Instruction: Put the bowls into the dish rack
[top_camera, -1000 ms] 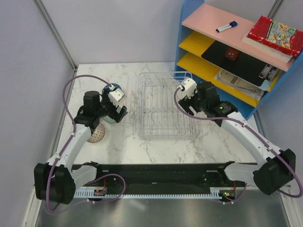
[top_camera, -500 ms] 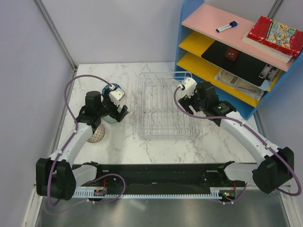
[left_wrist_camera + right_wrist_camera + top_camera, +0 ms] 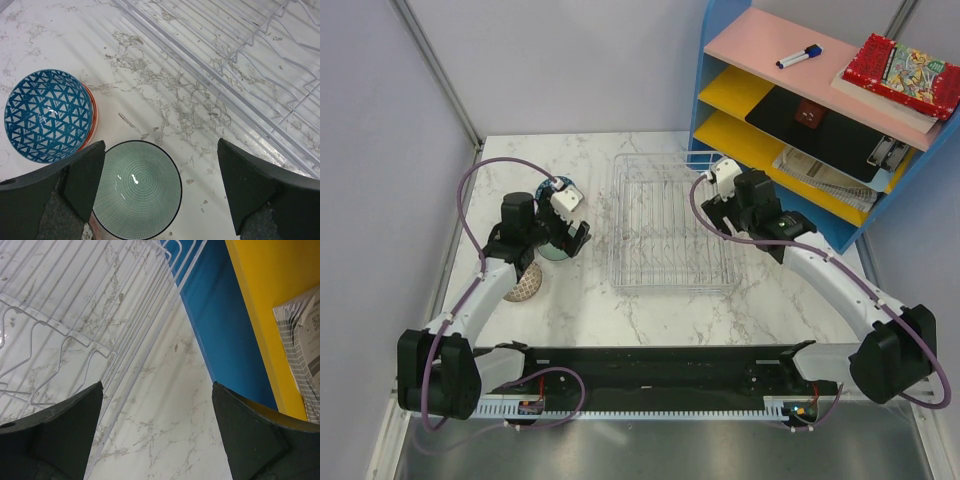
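The dish rack is an empty silvery wire tray in the middle of the marble table, and its corner shows in the left wrist view. Left of it stand a blue triangle-patterned bowl with an orange outside and a green ringed bowl, both upright. A speckled beige bowl sits partly under the left arm. My left gripper hangs open above the green bowl, touching nothing; from above it is just left of the rack. My right gripper is open and empty over the rack's right edge.
A blue shelf unit with yellow and pink shelves stands at the back right, close to the rack's right side; its blue wall is just beyond my right gripper. It holds a marker, a book, papers and dark items. Grey walls enclose the table.
My right gripper has drifted a little toward the back right, nearer the shelf unit. The left gripper has shifted only slightly over the bowls. Both stay open.
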